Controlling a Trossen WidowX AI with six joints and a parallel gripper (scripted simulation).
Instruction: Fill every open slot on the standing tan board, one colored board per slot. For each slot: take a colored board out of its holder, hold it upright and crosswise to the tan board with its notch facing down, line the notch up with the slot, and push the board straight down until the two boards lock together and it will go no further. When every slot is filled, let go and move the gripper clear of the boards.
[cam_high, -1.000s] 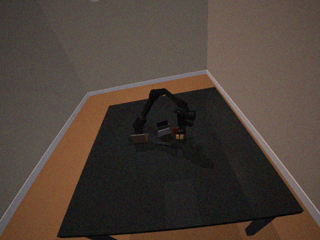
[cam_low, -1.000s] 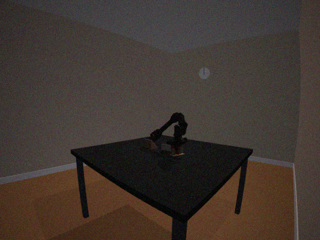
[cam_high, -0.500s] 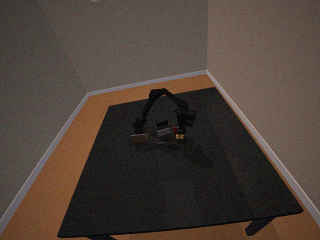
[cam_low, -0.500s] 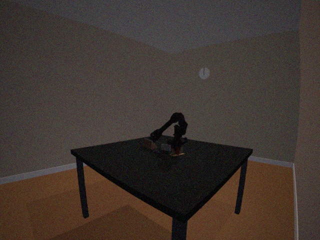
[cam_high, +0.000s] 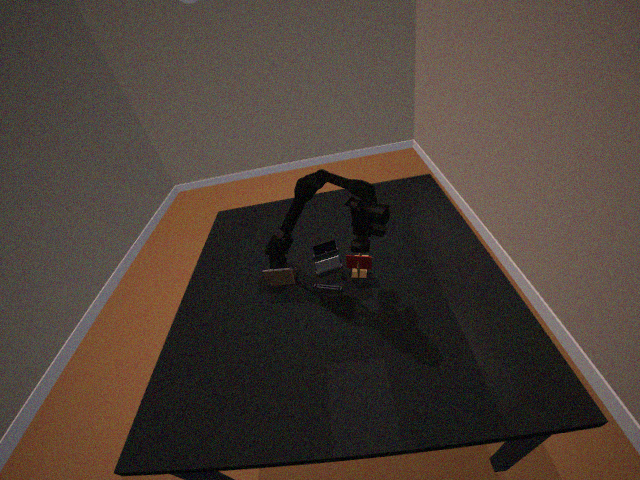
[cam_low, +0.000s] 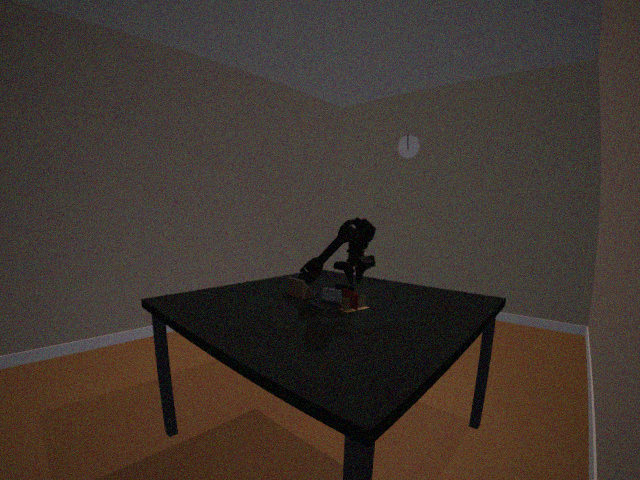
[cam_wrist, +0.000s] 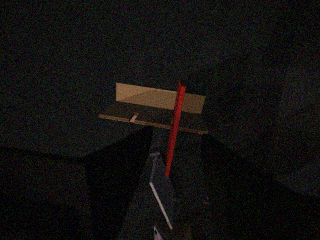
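Standing red board (cam_high: 353, 261) (cam_low: 353, 299) (cam_wrist: 175, 131): crossed tan board (cam_high: 359, 265) (cam_low: 362, 301) (cam_wrist: 152, 124), presumably to lock notches.
Claw (cam_high: 360, 251) (cam_low: 354, 282) (cam_wrist: 176, 135): hung spread above, likely for release.

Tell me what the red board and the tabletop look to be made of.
Red board: perhaps painted wood or plastic, judging by its even, solid red and straight edges.
Tabletop: material unclear, maybe painted wood or laminate; uniformly black, apparently matte, without visible grain.

plain room, orange floor (cam_high: 118, 330) (cam_low: 537, 372), pale baseboards (cam_high: 289, 166) (cam_low: 77, 346), round wall clock (cam_low: 408, 146)
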